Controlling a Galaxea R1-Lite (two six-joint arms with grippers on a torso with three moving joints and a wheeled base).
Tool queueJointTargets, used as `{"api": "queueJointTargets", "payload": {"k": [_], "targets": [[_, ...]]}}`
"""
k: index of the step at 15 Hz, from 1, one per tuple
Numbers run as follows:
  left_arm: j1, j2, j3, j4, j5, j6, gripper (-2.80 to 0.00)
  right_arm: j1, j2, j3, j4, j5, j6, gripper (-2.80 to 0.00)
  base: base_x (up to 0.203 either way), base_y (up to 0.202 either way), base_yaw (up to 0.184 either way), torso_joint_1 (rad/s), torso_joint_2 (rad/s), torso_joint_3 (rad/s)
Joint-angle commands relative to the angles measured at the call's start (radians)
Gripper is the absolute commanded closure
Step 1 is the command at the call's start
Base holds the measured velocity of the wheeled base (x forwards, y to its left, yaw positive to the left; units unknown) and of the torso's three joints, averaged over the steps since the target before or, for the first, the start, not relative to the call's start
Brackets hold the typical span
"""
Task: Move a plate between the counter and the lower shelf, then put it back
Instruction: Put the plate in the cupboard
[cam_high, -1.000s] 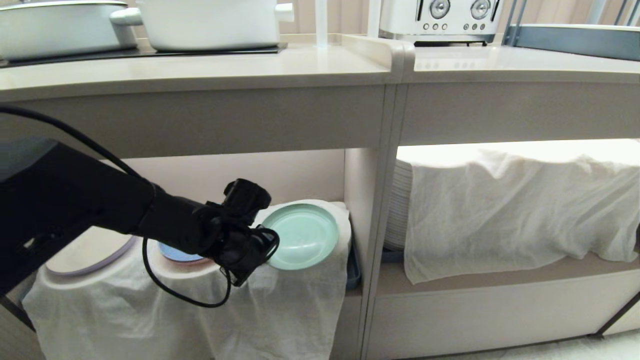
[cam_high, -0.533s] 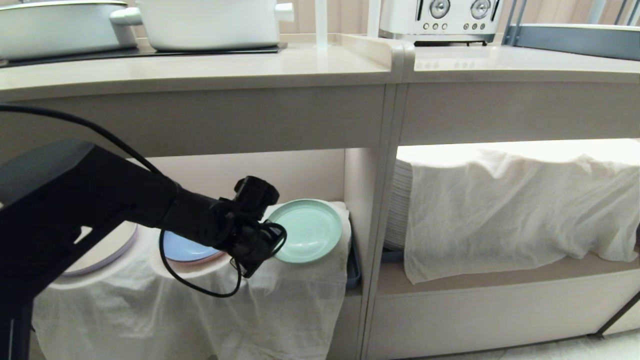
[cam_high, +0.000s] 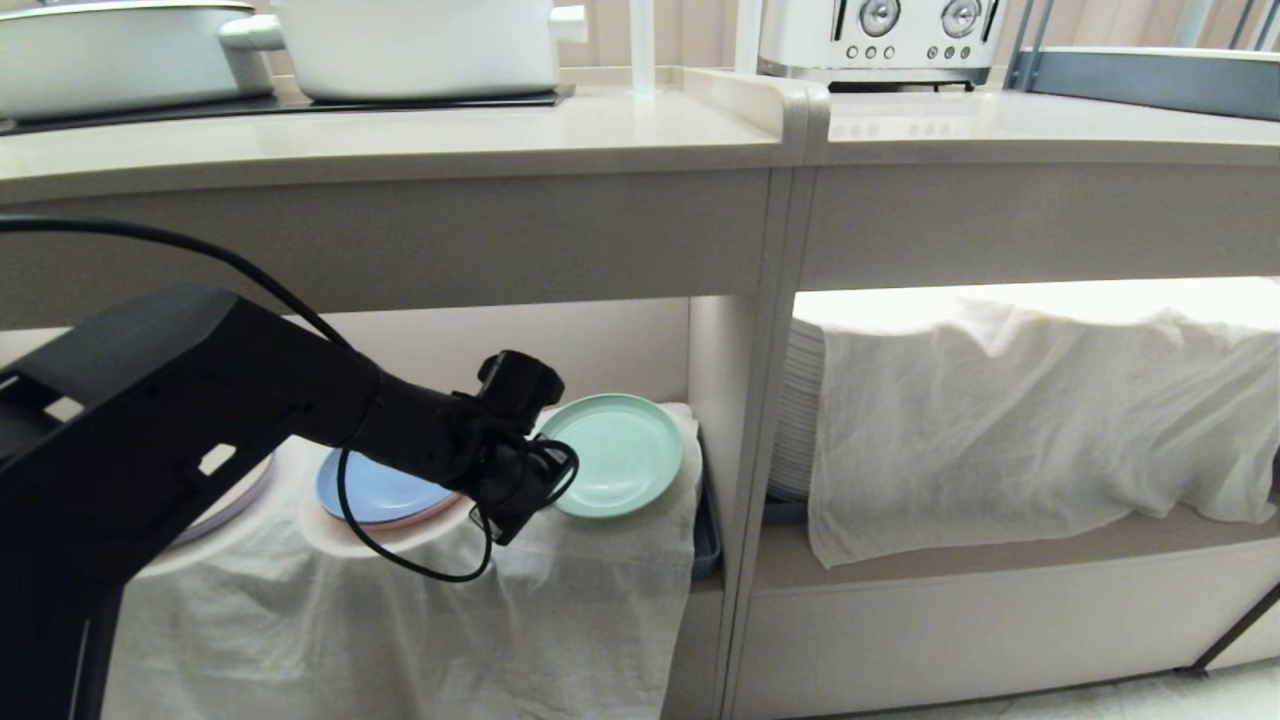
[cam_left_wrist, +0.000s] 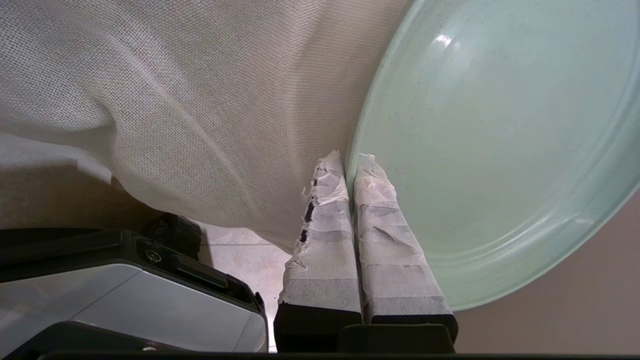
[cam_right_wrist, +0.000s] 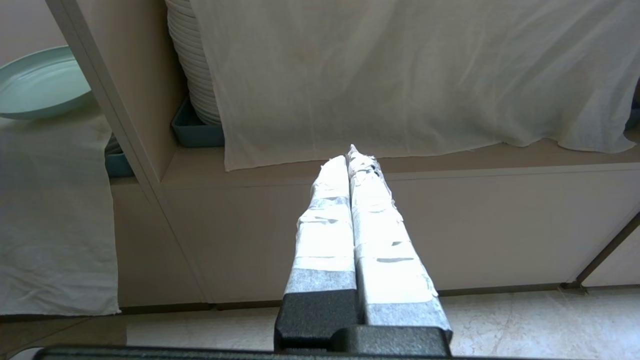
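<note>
plate-moving is at its shelf stage: the counter runs above with its pots, and beneath it the lower shelf holds a white cloth draped over round mounds. on the rightmost mound lies the plate, mint green, lying roughly level on the cloth, with a blue plate on the mound beside it. the left gripper is clenched on the plate's near rim, one taped finger above the rim and one below, so the plate is not yet let go. as i judge it, the next move calls for parting the fingers and drawing the arm out under the counter without snagging the cloth. the right gripper hangs parked, pressed closed on nothing, before the neighbouring compartment.
</note>
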Motion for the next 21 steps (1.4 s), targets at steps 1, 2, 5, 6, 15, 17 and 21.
{"api": "queueJointTargets", "payload": {"k": [1,2,5,6,15,17,21], "targets": [[-0.001,0.016,-0.002,-0.001,0.001,-0.007,0.00,0.000,0.000,0.000,0.000,0.000,0.000,0.00,0.000,0.000,0.000,0.000,0.00,0.000],[0.000,0.020,-0.005,-0.001,0.002,-0.007,0.00,0.000,0.000,0.000,0.000,0.002,0.000,0.00,0.000,0.000,0.000,0.000,0.00,0.000],[0.001,0.030,-0.029,-0.001,0.001,-0.005,0.00,0.000,0.000,0.000,0.000,0.000,0.000,0.00,0.000,0.000,0.000,0.000,0.00,0.000],[0.000,0.032,-0.040,-0.001,0.001,-0.005,0.00,0.000,0.000,0.000,0.000,0.000,0.000,0.00,0.000,0.000,0.000,0.000,0.00,0.000],[-0.001,0.044,-0.045,-0.001,0.001,-0.004,0.00,0.000,0.000,0.000,0.000,0.000,0.000,0.00,0.000,0.000,0.000,0.000,0.00,0.000],[-0.002,0.045,-0.045,0.001,0.001,-0.004,0.00,0.000,0.000,0.000,0.000,0.000,0.000,0.00,0.000,0.000,0.000,0.000,0.00,0.000],[-0.001,0.047,-0.043,-0.001,0.001,-0.004,0.00,0.000,0.000,0.000,0.000,0.000,0.000,0.00,0.000,0.000,0.000,0.000,0.00,0.000]]}}
